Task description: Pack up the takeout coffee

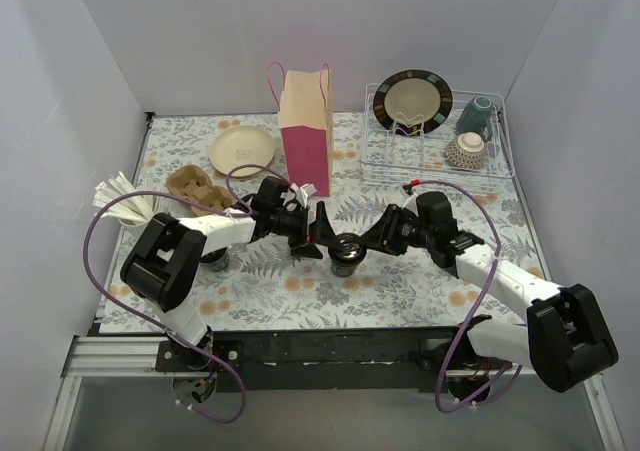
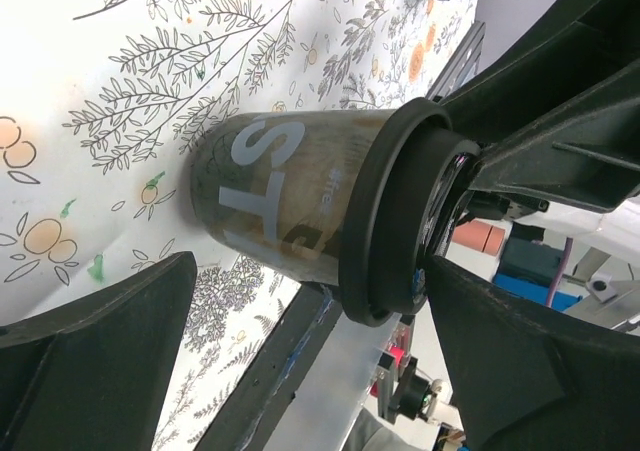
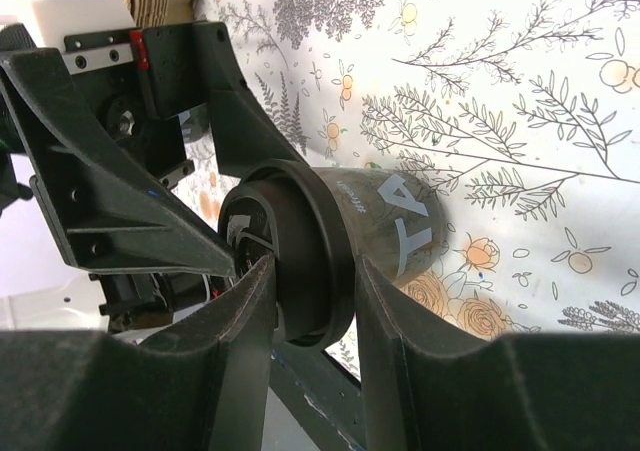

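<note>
Right gripper is clamped across the black lid of the takeout coffee; left gripper is spread wide about the cup.
The cup is stood upright on the floral tablecloth, just in front of the pink paper bag. It is judged light, thin-walled and easily crushed, with a slick lid that could pop off, so a gentle hold at the stiff rim is favoured.
</note>
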{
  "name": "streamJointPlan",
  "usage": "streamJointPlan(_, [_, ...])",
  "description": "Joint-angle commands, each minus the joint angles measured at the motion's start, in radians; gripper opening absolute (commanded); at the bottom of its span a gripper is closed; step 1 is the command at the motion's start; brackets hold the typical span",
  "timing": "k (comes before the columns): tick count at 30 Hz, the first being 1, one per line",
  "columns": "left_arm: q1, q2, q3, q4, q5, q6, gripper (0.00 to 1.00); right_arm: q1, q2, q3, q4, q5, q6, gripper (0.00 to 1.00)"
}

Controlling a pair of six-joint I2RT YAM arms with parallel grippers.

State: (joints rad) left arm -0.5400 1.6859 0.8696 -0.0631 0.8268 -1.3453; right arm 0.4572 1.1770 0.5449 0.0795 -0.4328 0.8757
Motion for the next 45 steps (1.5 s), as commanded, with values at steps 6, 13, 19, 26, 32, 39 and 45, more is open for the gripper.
streamJointPlan(6, [-0.008, -0.101, -0.030, -0.014, -0.095, -0.054, 0.95, 0.041, -0.079, -0.020, 0.012, 0.135, 0.089, 0.25])
streamJointPlan(13, [-0.031, -0.129, -0.035, -0.012, -0.170, -0.103, 0.93, 0.092, -0.117, -0.051, 0.031, 0.201, 0.140, 0.27])
streamJointPlan(19, [-0.069, -0.121, -0.031, 0.009, -0.201, -0.138, 0.91, 0.129, -0.132, -0.049, 0.022, 0.264, 0.161, 0.28])
streamJointPlan(26, [-0.100, -0.144, -0.067, 0.003, -0.281, -0.173, 0.87, 0.167, -0.154, -0.036, -0.015, 0.344, 0.180, 0.28])
streamJointPlan(32, [-0.101, -0.154, -0.069, 0.017, -0.331, -0.198, 0.81, 0.199, -0.166, -0.048, -0.024, 0.396, 0.218, 0.27])
streamJointPlan(39, [-0.101, -0.134, -0.073, 0.005, -0.339, -0.178, 0.72, 0.207, -0.175, -0.042, -0.015, 0.384, 0.201, 0.33])
streamJointPlan(45, [-0.098, -0.077, -0.063, -0.033, -0.310, -0.100, 0.68, 0.205, -0.209, 0.013, -0.078, 0.373, 0.117, 0.52])
